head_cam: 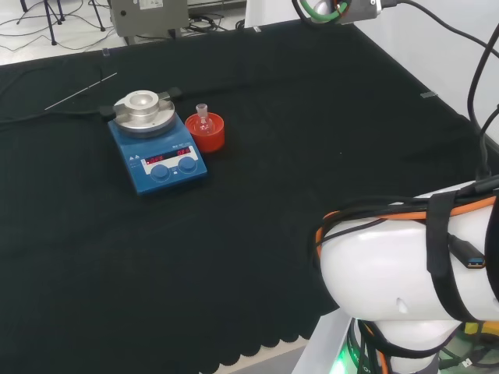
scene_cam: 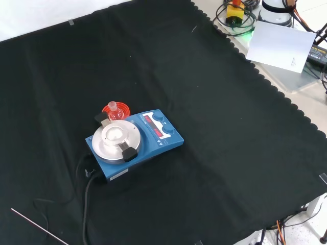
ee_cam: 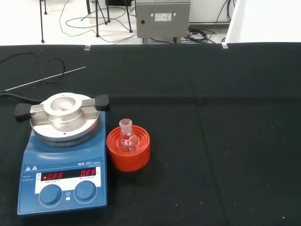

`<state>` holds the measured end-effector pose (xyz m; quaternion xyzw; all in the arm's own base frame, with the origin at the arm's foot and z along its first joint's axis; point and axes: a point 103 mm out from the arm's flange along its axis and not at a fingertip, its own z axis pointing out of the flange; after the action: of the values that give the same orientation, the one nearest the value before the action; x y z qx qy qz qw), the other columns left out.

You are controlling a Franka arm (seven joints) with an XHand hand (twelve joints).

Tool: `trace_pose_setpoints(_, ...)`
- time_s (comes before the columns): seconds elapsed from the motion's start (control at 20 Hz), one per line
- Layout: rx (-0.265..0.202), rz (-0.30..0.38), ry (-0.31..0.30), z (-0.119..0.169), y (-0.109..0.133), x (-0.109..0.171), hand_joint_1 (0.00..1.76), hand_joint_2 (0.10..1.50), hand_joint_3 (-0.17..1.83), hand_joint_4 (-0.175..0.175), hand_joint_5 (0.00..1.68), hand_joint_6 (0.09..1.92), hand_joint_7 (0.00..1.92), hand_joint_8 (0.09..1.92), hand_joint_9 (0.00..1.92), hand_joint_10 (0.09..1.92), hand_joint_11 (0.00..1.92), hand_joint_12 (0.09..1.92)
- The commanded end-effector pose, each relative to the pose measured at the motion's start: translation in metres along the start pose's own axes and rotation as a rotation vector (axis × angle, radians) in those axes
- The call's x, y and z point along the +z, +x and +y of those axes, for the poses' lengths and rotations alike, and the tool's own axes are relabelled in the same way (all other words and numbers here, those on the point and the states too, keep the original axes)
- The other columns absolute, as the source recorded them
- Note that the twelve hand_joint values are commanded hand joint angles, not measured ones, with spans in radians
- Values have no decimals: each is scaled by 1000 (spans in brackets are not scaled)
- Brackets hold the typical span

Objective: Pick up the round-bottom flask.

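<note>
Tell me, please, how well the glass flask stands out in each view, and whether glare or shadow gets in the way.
Wrist view: the flask reads clearly against its red stand, with small bright glints on the glass. Head view: it is small, but its neck shows above the stand. Front view: it shows beyond the blue hotplate. The light is even, with no hard shadows on the black cloth.

Small clear round-bottom flask (ee_cam: pixel 127 140) upright in red stand (ee_cam: pixel 128 151), apparently empty, beside blue hotplate (ee_cam: pixel 63 181).
</note>
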<state>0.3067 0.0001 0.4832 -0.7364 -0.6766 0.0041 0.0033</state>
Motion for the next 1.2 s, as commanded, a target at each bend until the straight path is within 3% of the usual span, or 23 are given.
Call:
trace_pose_setpoints(0.05, -2, -10, -2, -5, 6, -4, 89, 1218, 362, -18, 164, 87, 24, 392, 84, 639, 0, 949)
trace_pose_setpoints(0.25, 1, -5, -3, 1, 7, -1, 3, 1262, 335, -15, 141, 87, 1, 351, 24, 627, 0, 838)
trace_pose_setpoints(0.6, 15, 8, 3, 15, -6, 3, 0, 1267, 326, -16, 140, 87, 0, 349, 20, 627, 0, 833)
trace_pose_setpoints(1.2, 56, 17, 44, 48, -21, 34, 0, 1268, 311, -17, 140, 87, 1, 352, 18, 628, 0, 828)
